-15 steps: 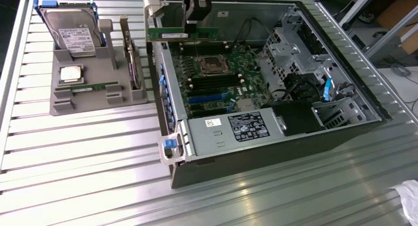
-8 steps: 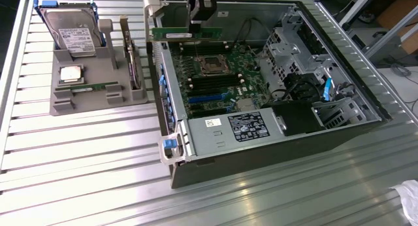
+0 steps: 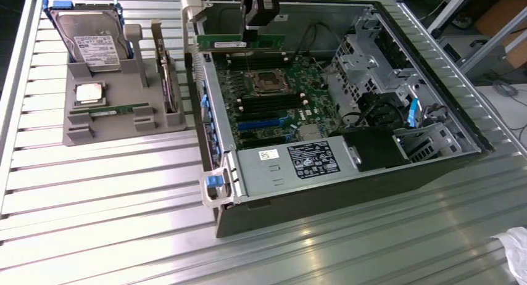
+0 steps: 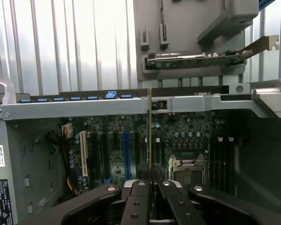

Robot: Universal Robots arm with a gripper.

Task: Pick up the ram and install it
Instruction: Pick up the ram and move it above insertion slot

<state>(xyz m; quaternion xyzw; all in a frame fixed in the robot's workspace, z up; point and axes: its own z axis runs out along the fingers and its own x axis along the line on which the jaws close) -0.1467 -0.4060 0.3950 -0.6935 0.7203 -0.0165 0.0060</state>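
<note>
Ribbed table (image 3: 107, 192); thin ram (image 3: 226, 43) (maybe labelled)

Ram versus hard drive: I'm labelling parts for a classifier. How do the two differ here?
The ram is a long, narrow green stick; the hard drive is a broad silver block. The ram is clamped in the end effector above the open computer case; the hard drive sits in the gray holder at the exterior view's left. Both carry a white label.
</note>
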